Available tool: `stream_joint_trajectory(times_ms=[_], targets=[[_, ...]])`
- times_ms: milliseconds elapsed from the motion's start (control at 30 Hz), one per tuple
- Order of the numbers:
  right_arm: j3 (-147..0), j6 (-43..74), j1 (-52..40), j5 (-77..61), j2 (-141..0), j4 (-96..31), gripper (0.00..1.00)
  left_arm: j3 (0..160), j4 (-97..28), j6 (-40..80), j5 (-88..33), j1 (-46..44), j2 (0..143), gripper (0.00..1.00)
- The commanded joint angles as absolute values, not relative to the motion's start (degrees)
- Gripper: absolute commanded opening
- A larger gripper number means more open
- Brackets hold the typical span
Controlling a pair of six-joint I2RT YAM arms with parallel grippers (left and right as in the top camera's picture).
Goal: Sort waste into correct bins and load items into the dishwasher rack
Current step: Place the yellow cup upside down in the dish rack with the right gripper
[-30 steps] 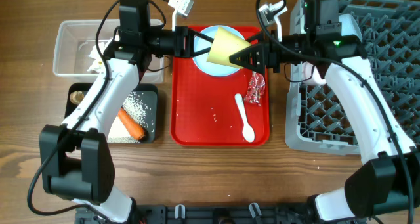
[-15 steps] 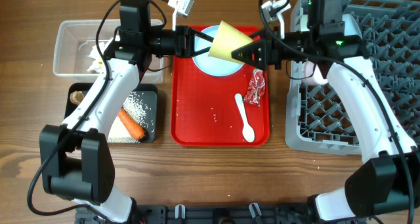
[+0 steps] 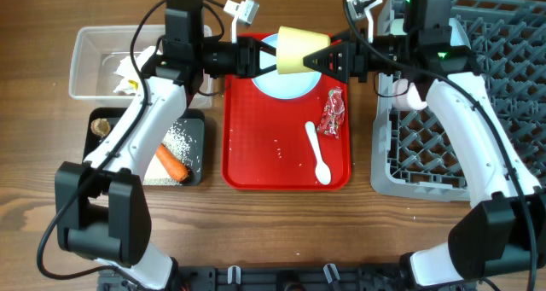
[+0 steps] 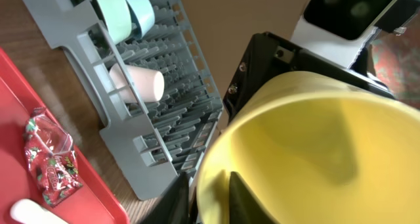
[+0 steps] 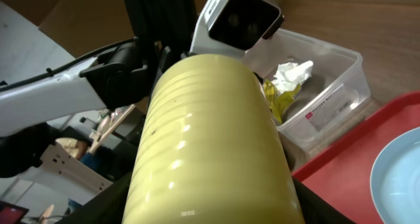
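The cup is yellow, plate pale blue, tray red, rack grey, carrot orange.

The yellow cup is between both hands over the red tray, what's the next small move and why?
Probably open the left hand fully and draw it off the rim of the yellow cup. The right hand grips the cup's body, so freeing the rim should let it carry the cup to the dishwasher rack.

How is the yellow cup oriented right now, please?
On its side: the yellow cup hangs horizontal above the red tray, mouth facing the left hand.
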State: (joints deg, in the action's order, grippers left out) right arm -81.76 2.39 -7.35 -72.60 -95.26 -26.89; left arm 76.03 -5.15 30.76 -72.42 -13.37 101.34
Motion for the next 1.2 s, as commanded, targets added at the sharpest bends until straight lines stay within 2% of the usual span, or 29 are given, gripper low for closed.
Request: stream_joint_trajectory(times_ms=[0, 167, 333, 467, 567, 700, 867, 1000, 1167], targets=[[-82.0, 3.2, -7.77, -71.16, -95.42, -26.61, 0.35, 75.99, -5.45, 28.73, -71.92, -13.61, 100.57, 0.33], [-82.02, 3.18, -5.13, -65.21, -95.37, -27.92, 0.34, 75.96, -11.49, 25.19, -68.23, -12.01, 100.57, 0.41], [-82.21, 3.14, 0.23, -57.43, -94.48, -33.39, 0.34, 75.96, -26.04, 22.44, -51.03, -12.14, 100.57, 0.52], [-84.33, 2.31, 4.49, -46.7, -91.72, -43.57, 0.34, 75.96, -30.76, 22.5, -40.05, -12.14, 100.57, 0.82], [-87.64, 0.54, 6.37, -34.57, -89.49, -55.09, 0.34, 75.96, -30.92, 22.5, -35.42, -12.69, 100.57, 0.94], [-91.09, 1.1, 6.42, -18.46, -88.38, -69.06, 0.35, 75.96, -30.89, 22.5, -30.35, -14.98, 100.6, 0.98], [-91.5, 6.63, 6.42, -4.43, -88.38, -78.81, 0.35, 75.96, -30.89, 22.5, -23.29, -18.63, 100.62, 1.0], [-91.48, 10.85, 6.42, 5.48, -88.38, -82.61, 0.35, 75.96, -30.68, 22.5, -17.85, -20.93, 100.62, 1.0], [-90.76, 12.03, 6.39, 6.85, -88.92, -81.87, 0.35, 75.96, -30.5, 22.5, -17.23, -21.54, 100.62, 0.99]])
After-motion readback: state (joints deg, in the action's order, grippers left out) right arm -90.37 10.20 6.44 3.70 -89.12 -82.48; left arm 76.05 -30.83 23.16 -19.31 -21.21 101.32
